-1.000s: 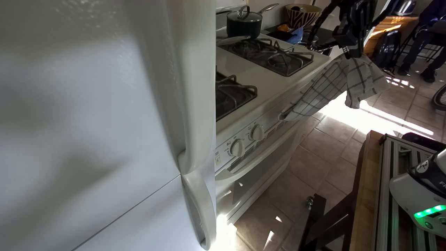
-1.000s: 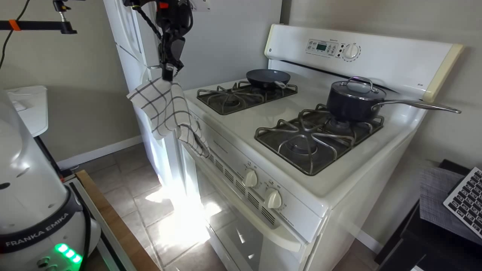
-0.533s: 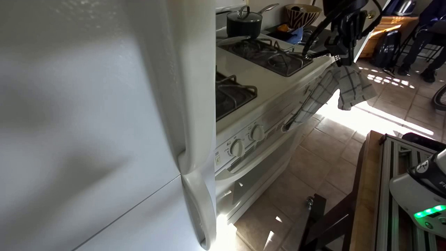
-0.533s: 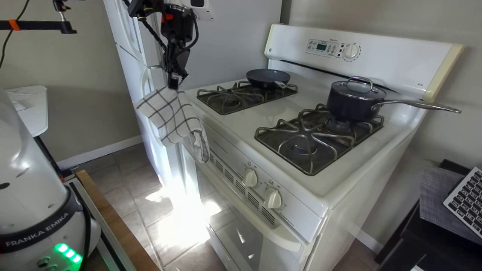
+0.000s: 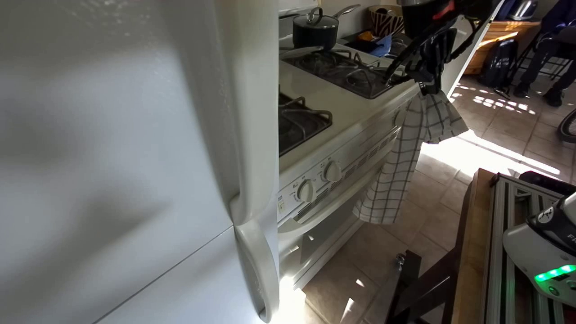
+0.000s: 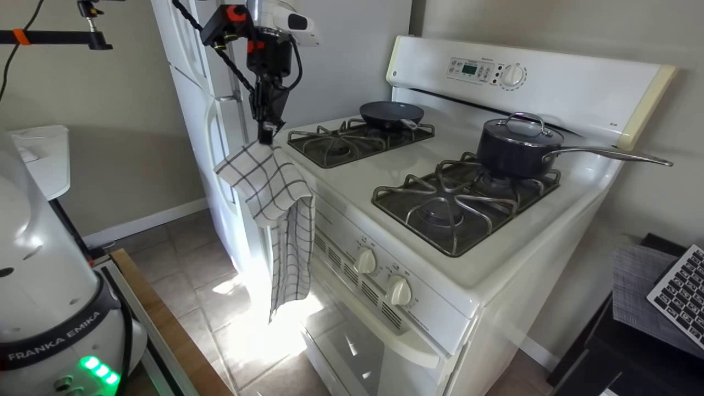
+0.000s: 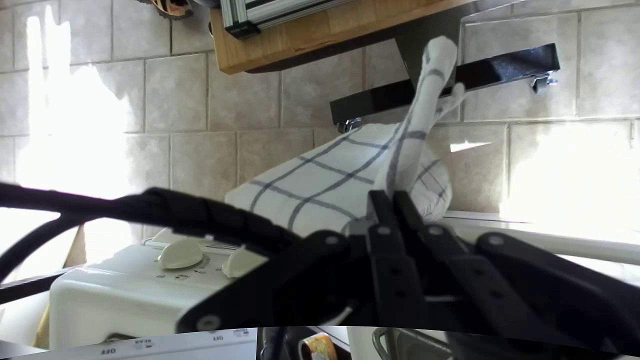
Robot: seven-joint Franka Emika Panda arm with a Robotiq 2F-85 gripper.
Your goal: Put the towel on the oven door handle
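A white fridge (image 5: 135,135) stood beside the stove (image 6: 357,174), whose metal grates (image 6: 448,190) carried a pan (image 6: 391,114) and a lidded pot (image 6: 514,146), and round knobs (image 6: 364,260) jutted above the oven door handle (image 6: 382,331), a bowed bar. The fingers (image 7: 381,206) were pressed together on the top of the towel (image 6: 269,184), a white cloth with a dark grid, which hung in folds between the stove and the edge of the table (image 5: 478,238); whether it touched the handle was unclear.

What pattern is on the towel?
The towel is white with a dark windowpane grid check; it shows best in the wrist view.
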